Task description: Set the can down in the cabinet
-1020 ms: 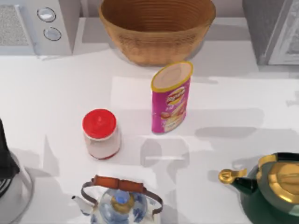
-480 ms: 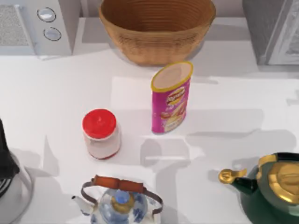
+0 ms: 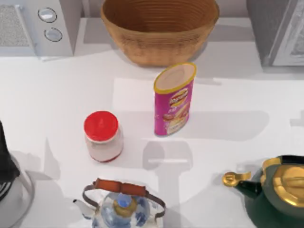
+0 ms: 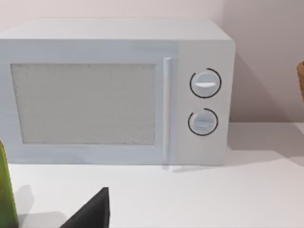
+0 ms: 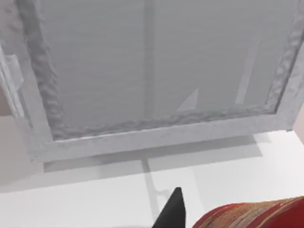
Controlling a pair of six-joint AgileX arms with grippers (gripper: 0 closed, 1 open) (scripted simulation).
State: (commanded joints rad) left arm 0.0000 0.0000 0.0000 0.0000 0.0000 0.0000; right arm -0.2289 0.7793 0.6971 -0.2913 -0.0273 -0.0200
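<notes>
The can (image 5: 251, 214) is red with gold bands and shows at the edge of the right wrist view. My right gripper (image 5: 209, 219) is shut on it, and one black fingertip (image 5: 174, 209) shows beside it. The can is held in front of the grey cabinet (image 5: 156, 61), whose open inside faces the wrist camera, a little above the white tabletop. In the top view the cabinet (image 3: 280, 33) stands at the back right corner. My left arm is parked facing the microwave (image 4: 118, 95), with one black fingertip (image 4: 92, 211) showing low in the left wrist view.
On the table stand a pink chips tube (image 3: 174, 99), a red-lidded jar (image 3: 102, 136), a wicker basket (image 3: 159, 28), a blue-and-white teapot (image 3: 122, 205), a green and gold kettle (image 3: 278, 194) and a microwave (image 3: 38, 26). A green bottle (image 4: 5, 190) is near the left gripper.
The arm's shadow on the right side of the table has slid off toward the right edge. Nothing standing on the table has moved.
</notes>
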